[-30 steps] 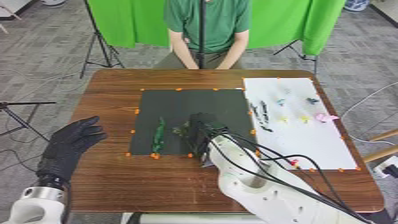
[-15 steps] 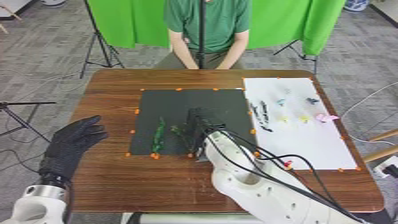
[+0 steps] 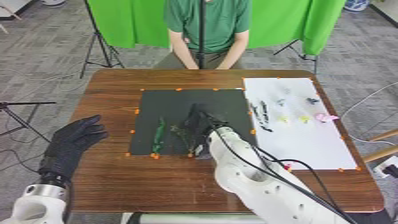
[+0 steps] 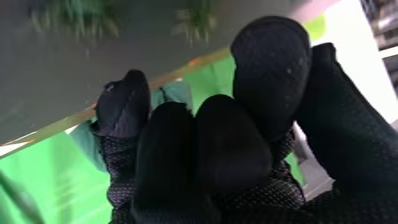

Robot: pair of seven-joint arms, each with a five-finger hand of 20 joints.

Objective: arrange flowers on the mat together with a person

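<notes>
Head view: A black mat point(image 3: 163, 104) and a white mat point(image 3: 313, 142) lie on a brown wooden table point(image 3: 111, 95). On the black mat, a long green stem point(image 3: 159, 137) stands fairly upright as seen from here, and a thinner green sprig point(image 3: 182, 135) lies to its right. The right hand point(image 3: 197, 122) is over the black mat, just beside the sprig; whether they touch I cannot tell. The left hand point(image 3: 71, 142) is by the table's left side, well apart from the flowers, its fingers loose and spread. The white mat holds dark stems point(image 3: 264, 116), yellow flowers point(image 3: 304, 119) and a pink flower point(image 3: 327, 117).

The step in hand is probably laying the sprig beside the long stem. To do it well, the right hand should rise straight up before going sideways, so that no glove tip drags the thin leaves. The two stems want a small gap, and room at their upper ends for blooms.

Right wrist view: The right hand's fingers are curled and close together, with nothing visible gripped. Greenery lies beyond the fingertips on the dark surface. A bloom next would call for a light pinch low on its stem, keeping the petals uncrushed, and a release close to the mat.
</notes>
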